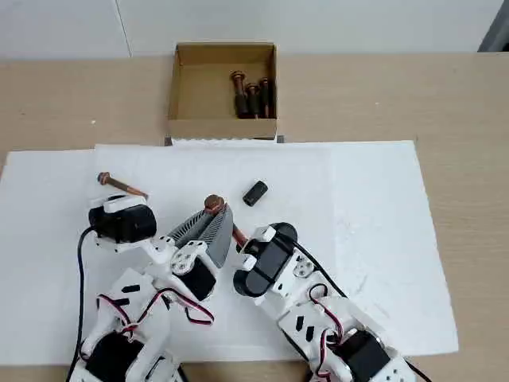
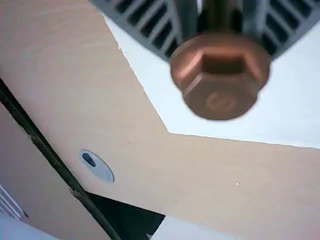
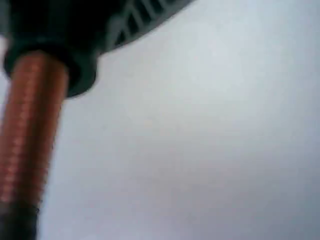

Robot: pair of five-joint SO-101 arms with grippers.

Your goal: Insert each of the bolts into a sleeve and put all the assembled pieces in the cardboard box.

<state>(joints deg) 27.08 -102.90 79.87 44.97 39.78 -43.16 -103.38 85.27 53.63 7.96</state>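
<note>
No readable text, labels, numbers or signs anywhere

- Likely a small robotics lab.
- Pale wood bench (image 1: 461, 103) with a cable grommet (image 2: 96, 165), under a white sheet (image 1: 374, 239).
- Plain white wall (image 1: 318, 24) behind; small arms (image 1: 306, 314) with bare wiring.

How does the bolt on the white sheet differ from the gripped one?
The loose bolt lies on the white sheet, untouched; the held bolt is clamped in the left gripper. The loose bolt's head points left, the held bolt's toward the cardboard box. Both are copper-coloured.
</note>
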